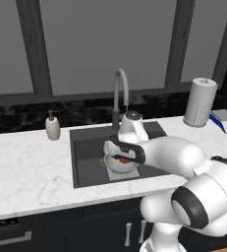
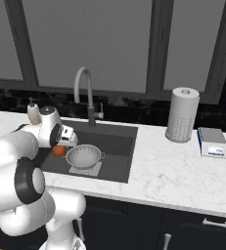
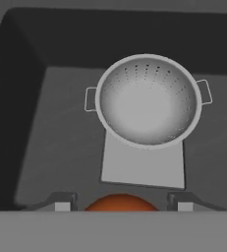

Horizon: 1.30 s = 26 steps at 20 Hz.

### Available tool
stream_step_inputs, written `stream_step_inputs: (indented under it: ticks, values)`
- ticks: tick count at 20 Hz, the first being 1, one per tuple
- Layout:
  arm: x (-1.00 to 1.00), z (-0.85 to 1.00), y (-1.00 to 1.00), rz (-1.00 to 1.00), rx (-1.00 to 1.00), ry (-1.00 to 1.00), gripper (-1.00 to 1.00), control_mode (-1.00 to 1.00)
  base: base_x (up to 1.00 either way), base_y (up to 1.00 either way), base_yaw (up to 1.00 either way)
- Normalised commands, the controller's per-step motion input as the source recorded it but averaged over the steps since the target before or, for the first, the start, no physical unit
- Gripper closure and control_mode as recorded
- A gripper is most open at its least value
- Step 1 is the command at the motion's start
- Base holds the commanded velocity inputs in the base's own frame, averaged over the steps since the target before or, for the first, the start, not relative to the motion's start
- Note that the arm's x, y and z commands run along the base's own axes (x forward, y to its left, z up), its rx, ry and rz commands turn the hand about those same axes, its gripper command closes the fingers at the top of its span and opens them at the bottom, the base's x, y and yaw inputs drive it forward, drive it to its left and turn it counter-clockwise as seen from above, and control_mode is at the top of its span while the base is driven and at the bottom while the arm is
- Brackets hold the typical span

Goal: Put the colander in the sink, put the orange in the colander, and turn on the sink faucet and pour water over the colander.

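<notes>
The colander stands upright and empty on the light square at the bottom of the sink. My gripper hangs over the basin, to the colander's side and higher, shut on the orange, whose top shows between the two fingertips. From the right base view the orange sits under my hand, just left of the colander. In the left base view my hand covers part of the colander. The faucet arches over the sink's back edge, with no water running.
A cream soap dispenser stands on the marble counter left of the sink. A paper towel roll and a flat white-and-blue scale sit to the right. Dark windows run along the wall behind.
</notes>
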Motion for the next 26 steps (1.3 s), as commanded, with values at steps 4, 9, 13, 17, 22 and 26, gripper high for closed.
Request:
stream_step_inputs:
  ticks: [4,9,13,17,22,26]
  values:
    - [0.19,-0.07,-0.11,0.0,0.0,0.0,1.0,-1.0,0.0,0.0,0.0]
    - [0.26,-0.26,-0.04,0.0,0.0,-0.03,1.0,-1.0,0.0,0.0,0.0]
    - [0.1,-0.46,-0.18,0.0,0.0,-0.05,1.0,-1.0,0.0,0.0,0.0]
    - [0.06,-0.4,-0.17,0.0,0.0,-0.05,1.0,-1.0,0.0,0.0,0.0]
    - [0.03,-0.2,-0.16,0.0,0.0,-0.02,1.0,-1.0,0.0,0.0,0.0]
    - [0.12,-0.24,-0.14,0.0,0.0,-0.03,1.0,-1.0,0.0,0.0,0.0]
